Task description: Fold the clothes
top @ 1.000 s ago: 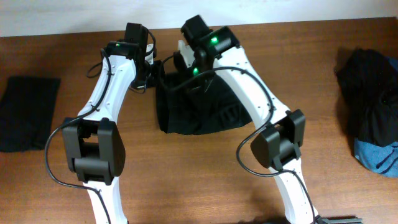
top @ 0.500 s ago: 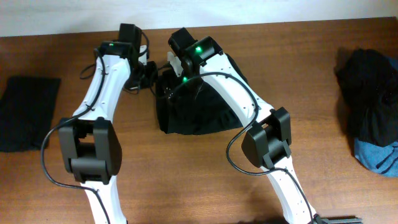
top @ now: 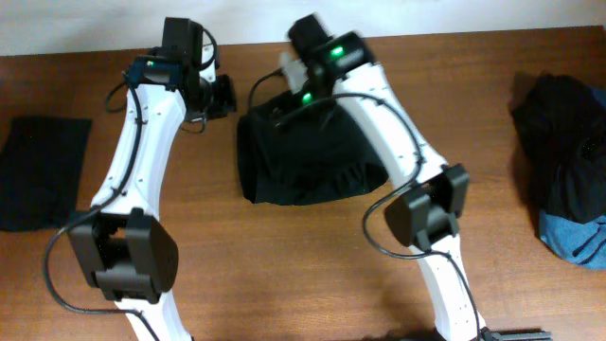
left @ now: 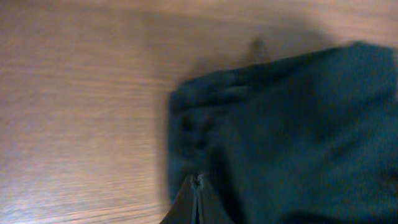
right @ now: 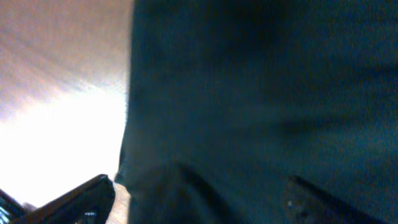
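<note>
Lying beneath the spread right hand point(right: 199, 196) is a black garment point(right: 249, 93).

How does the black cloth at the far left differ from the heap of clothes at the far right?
The left cloth lies flat, a neat rectangle; the heap is crumpled and bunched. The left cloth is all black; the heap includes a blue piece. Both are soft fabric on the wooden table.
</note>
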Controlling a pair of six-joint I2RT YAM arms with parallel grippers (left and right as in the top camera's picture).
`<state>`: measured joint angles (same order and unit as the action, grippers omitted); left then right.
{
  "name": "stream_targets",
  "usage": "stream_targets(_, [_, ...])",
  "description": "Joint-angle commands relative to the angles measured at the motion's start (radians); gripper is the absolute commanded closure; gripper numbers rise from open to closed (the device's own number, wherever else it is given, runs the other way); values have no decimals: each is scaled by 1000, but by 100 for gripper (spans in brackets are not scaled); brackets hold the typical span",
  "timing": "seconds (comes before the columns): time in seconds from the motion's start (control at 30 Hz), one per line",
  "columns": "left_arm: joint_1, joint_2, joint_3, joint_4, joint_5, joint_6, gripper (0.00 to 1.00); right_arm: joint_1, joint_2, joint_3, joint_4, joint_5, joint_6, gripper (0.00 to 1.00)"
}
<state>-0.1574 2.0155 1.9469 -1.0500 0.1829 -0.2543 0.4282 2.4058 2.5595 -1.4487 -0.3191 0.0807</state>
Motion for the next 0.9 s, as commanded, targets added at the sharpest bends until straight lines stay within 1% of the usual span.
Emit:
stream_targets(0.0, [-60,-24,19,2,84,16,100,-55,-71,32,-29,18,-17,35])
stream_targets(0.03, [-80,-24,19,2,84,16,100,-70,-71,32,-42,43,-17,53])
stream_targets(0.13, [-140,-24,19,6,84,16,100,-117,-63,31,-90,102,-17,96])
stream_targets(0.3, [-228,-12,17,31,40,14,100,-187,-60,31,-131,223,-16,96])
stream_targets(0.4, [-275,18,17,52,3,0,100,-246,-60,31,-143,222,-16,96])
stream_targets(0.5, [-307,61,17,70,-4,0,100,-299,-60,31,-159,217,-16,96])
stream_targets(0.6, [-326,115,17,63,-63,0,100,-335,-60,31,-189,215,-19,96])
stream_targets(0.7, [-328,171,17,38,-129,1,99,-349,-60,31,-206,206,-53,96])
stream_targets(0.87, [-324,255,17,5,-183,1,100,-350,-60,31,-213,196,-77,96])
